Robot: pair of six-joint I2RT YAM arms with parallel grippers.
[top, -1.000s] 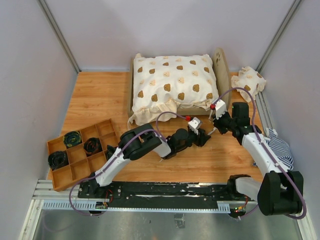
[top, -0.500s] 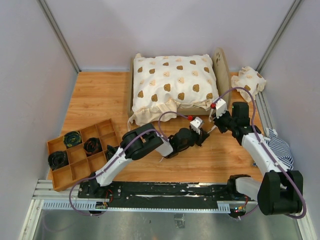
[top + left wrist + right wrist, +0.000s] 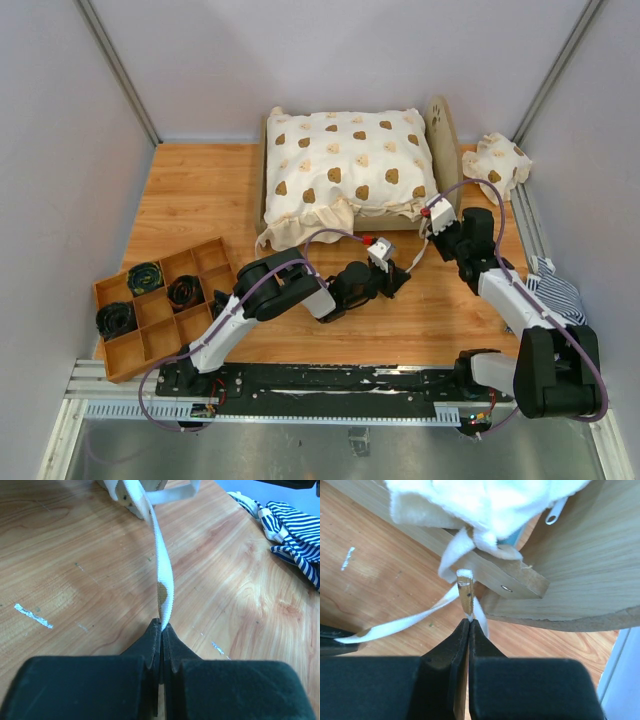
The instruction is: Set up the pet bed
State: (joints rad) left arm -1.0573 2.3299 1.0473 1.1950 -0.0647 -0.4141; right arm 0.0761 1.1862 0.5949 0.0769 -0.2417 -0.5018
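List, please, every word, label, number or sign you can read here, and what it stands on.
None: no words, numbers or brand labels are readable in any view.
The only sign is a paw-shaped cutout in the headboard.
The cover carries small brown bear prints, no lettering.

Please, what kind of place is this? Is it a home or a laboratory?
Probably a robot lab cell, not a home. The left arm and right arm are bolted to a metal rail, and plain white panels enclose a small wooden table.
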